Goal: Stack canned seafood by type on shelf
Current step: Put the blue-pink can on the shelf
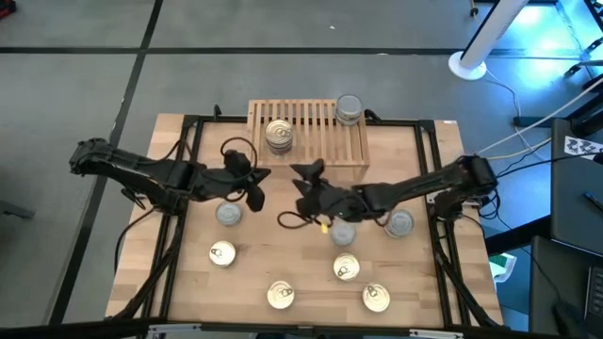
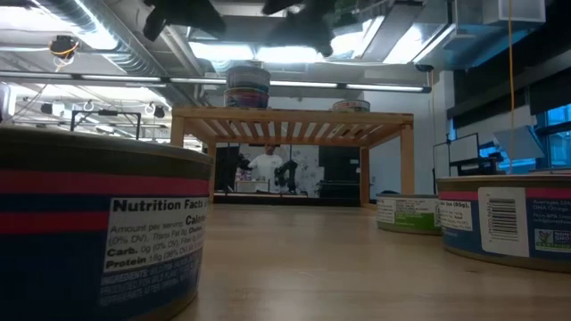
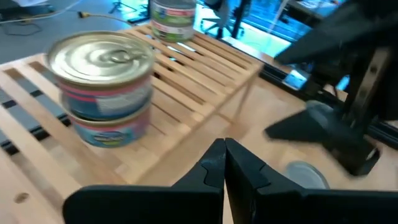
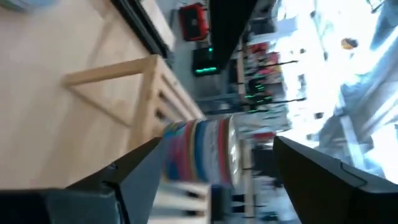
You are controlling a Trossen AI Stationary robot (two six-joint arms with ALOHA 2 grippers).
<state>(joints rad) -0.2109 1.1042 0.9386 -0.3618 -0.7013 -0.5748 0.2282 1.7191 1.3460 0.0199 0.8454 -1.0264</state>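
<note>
Tins partly sorted on the low light-wood slatted shelf (image 1: 311,132), both pincers empty.

A two-high stack of gold-lidded round tins (image 1: 278,135) is seen on the shelf's left part and a silver-lidded stack (image 1: 349,109) at its far right corner; seven loose tins are left on the wooden surface (image 1: 283,240). The left pincer (image 1: 256,185) is held closed just before the shelf, near a grey-lidded tin (image 1: 228,215). The right pincer (image 1: 306,177) is spread open, aimed at the gold stack; another grey-lidded tin (image 1: 343,233) lies under its arm.

Right gripper (image 1: 303,175) partly hiding 1 silver-lidded can (image 1: 343,232), low-view cans (image 2: 98,232) edge-cropped
</note>
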